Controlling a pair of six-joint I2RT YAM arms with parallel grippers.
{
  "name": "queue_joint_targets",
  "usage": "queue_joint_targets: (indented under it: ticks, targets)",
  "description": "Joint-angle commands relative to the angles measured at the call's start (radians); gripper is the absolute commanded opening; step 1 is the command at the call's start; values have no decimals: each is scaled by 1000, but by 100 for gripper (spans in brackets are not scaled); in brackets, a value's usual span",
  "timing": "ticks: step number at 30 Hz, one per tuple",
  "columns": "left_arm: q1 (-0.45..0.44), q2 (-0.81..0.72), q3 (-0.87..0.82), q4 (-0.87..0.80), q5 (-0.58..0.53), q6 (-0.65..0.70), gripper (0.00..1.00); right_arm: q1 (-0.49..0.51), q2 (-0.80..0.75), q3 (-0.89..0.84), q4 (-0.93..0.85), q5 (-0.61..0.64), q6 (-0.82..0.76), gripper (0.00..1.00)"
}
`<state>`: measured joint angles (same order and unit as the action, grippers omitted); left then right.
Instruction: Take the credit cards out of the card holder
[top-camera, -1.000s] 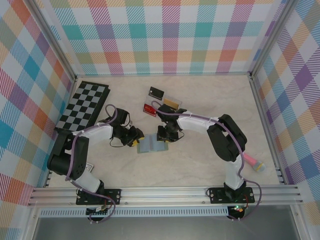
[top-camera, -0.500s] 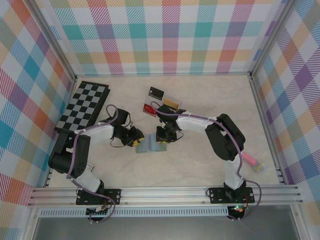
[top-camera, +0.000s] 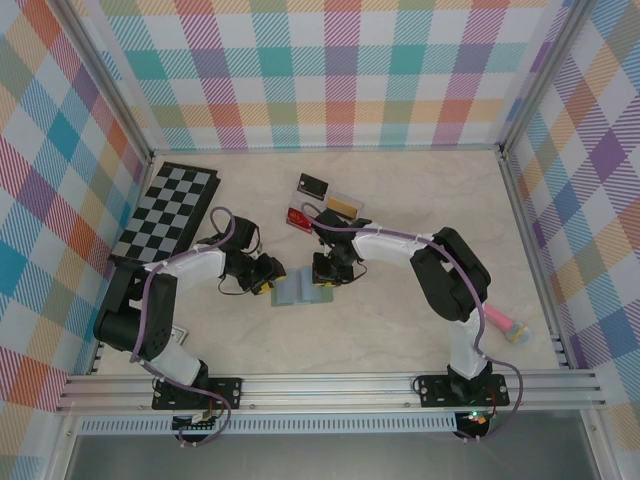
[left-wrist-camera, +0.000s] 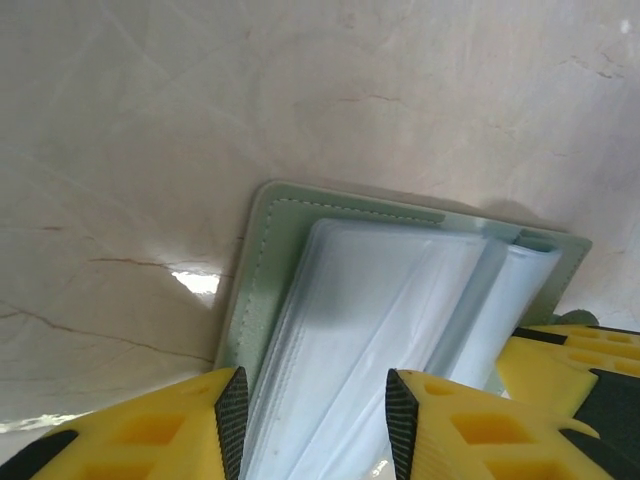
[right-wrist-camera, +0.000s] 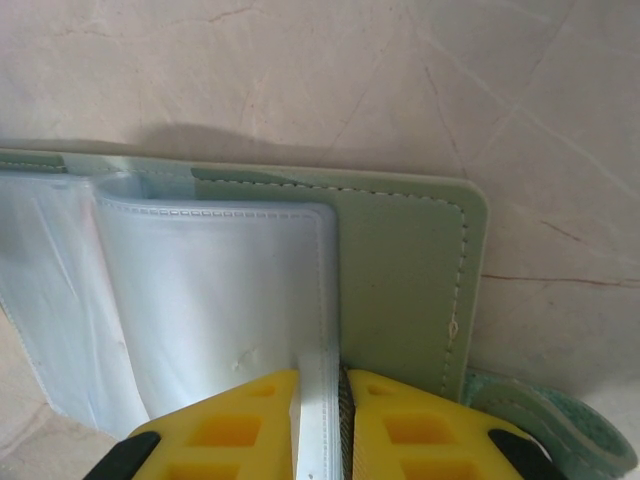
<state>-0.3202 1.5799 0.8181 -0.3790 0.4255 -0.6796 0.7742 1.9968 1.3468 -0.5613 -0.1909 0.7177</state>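
Note:
The card holder (top-camera: 300, 291) lies open on the table, grey-green with pale blue sleeves (left-wrist-camera: 380, 300). My left gripper (left-wrist-camera: 316, 425) is at its left end, open, its pads standing either side of the sleeve stack. My right gripper (right-wrist-camera: 320, 420) is shut on the edge of the sleeves (right-wrist-camera: 215, 300), beside the green cover (right-wrist-camera: 400, 270). In the top view the two grippers (top-camera: 268, 278) (top-camera: 325, 272) flank the holder. A red card (top-camera: 298, 218), a dark card (top-camera: 313, 185) and a yellowish card (top-camera: 343, 206) lie behind it. No card shows inside the sleeves.
A folded chessboard (top-camera: 165, 212) lies at the back left. A pink and teal object (top-camera: 508, 326) rests near the right wall. Plaid walls close in the table on three sides, with a metal rail along the near edge.
The card holder has shifted slightly left with both grippers on it. The right jaws have closed tighter on the sleeves; the left jaws stand a little wider.

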Motion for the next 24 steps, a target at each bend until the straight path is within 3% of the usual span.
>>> queue_joint_targets:
  ticks: [1, 24]
  targets:
    - [-13, 2, 6, -28, -7, 18, 43, 8, 20, 14, -23, 14, -9, 19]
    - [-15, 16, 4, 23, 82, 11, 25, 6, 31, 18, -19, -10, -11, 18]
